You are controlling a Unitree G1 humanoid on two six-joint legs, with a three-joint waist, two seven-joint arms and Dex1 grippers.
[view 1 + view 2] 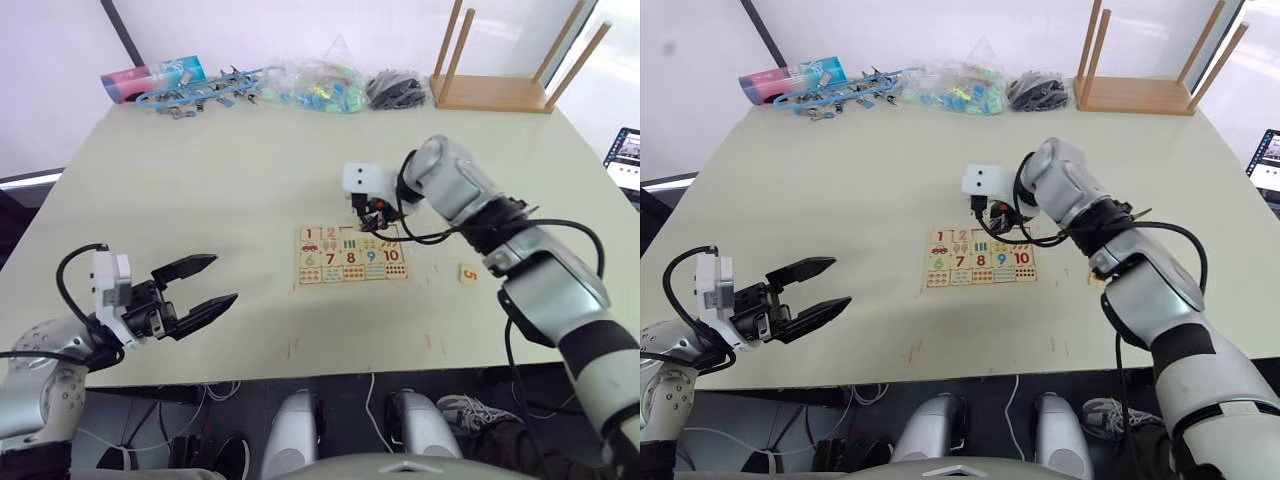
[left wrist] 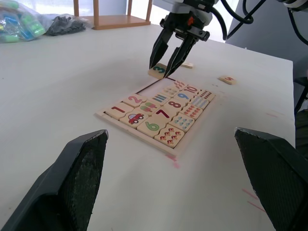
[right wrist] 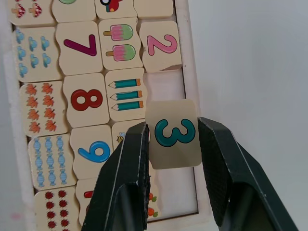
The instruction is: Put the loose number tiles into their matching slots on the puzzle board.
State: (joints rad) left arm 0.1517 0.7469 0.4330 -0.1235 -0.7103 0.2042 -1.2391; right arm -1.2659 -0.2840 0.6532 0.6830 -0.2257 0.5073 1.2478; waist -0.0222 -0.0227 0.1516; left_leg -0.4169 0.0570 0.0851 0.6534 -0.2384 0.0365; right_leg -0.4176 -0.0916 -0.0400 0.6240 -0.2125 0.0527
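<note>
The puzzle board (image 1: 352, 254) lies flat near the table's middle. Number tiles 1 (image 1: 311, 235) and 2 (image 3: 161, 44) sit in the row of slots along its far edge. My right gripper (image 1: 365, 215) hovers over that edge, shut on the tile 3 (image 3: 174, 133), held just above the bare slot (image 3: 166, 89) beside the 2. Tile 5 (image 1: 468, 274) lies loose on the table to the right of the board. Another small tile (image 2: 186, 65) lies on the table past the right gripper; its digit is hidden. My left gripper (image 1: 200, 285) is open and holds nothing, near the front left edge.
Along the table's far edge are blue clips (image 1: 200, 92), a clear bag of coloured pieces (image 1: 320, 85), a black bundle (image 1: 397, 90) and a wooden stand (image 1: 495, 92). A laptop (image 1: 626, 160) shows at the right edge.
</note>
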